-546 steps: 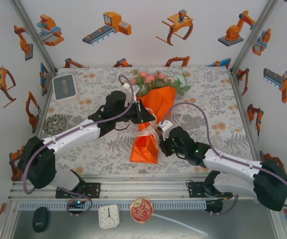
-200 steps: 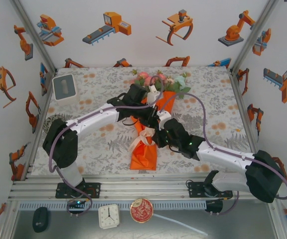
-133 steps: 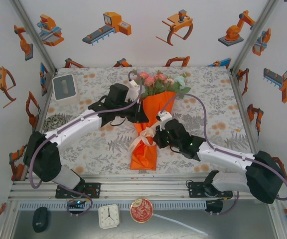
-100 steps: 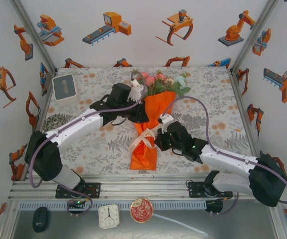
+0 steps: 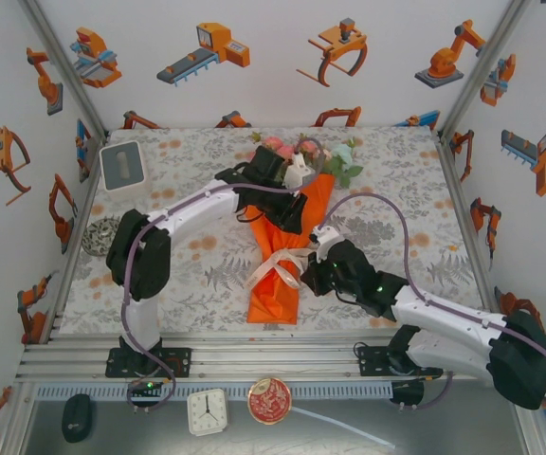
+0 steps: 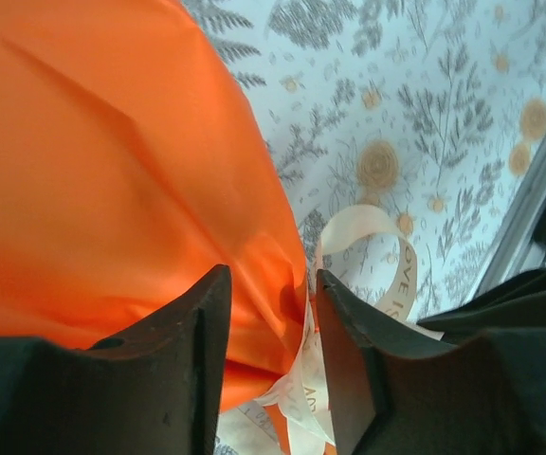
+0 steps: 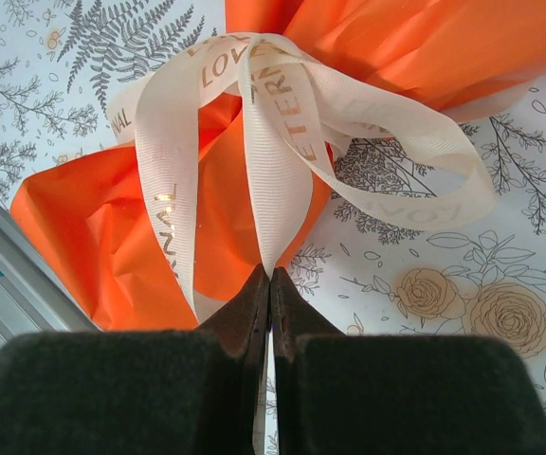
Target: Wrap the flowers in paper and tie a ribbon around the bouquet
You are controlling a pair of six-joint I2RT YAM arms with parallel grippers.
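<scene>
Floral-print tablecloth carries, mid-tabletop, the rose bouquet coned in orange paper: wrapping complete. Cream satin ribbon loops its neck; knot apparently unfinished. Right gripper pinches one strand; left gripper jaws stand part-open, empty.

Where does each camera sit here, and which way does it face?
Top external: above and behind, facing down at the table; left arm and right arm reach the bouquet.
Left wrist: looks along parted left jaws at paper and ribbon.
Right wrist: looks along right jaws shut on the ribbon.
Shared: both wrist views show ribbon and paper.
</scene>
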